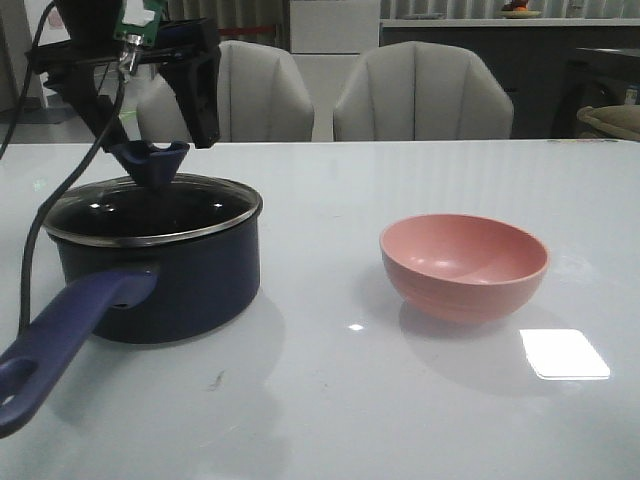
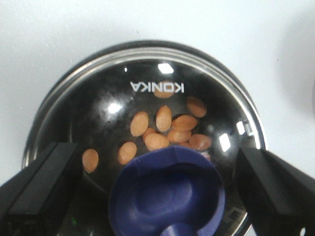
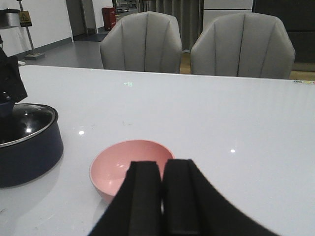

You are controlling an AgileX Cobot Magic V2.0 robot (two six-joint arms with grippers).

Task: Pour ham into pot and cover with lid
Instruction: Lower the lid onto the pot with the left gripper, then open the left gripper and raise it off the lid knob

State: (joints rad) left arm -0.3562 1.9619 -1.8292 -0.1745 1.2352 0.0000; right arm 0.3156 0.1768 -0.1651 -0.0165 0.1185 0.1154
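The dark navy pot (image 1: 175, 290) stands at the left of the table, its long handle (image 1: 70, 335) pointing toward the front. The glass lid (image 1: 205, 205) sits on the pot, its blue knob (image 1: 150, 162) upright. In the left wrist view, several orange-pink ham chunks (image 2: 162, 129) lie inside under the lid (image 2: 147, 83). My left gripper (image 1: 158, 140) is open, its fingers (image 2: 42, 182) on either side of the knob (image 2: 167, 194) without touching it. My right gripper (image 3: 162, 169) is shut and empty, hovering near the pink bowl (image 3: 120, 164); it is out of the front view.
The empty pink bowl (image 1: 463, 262) stands to the right of the pot. Two grey chairs (image 1: 420, 95) stand behind the table's far edge. The pot (image 3: 27, 155) also shows in the right wrist view.
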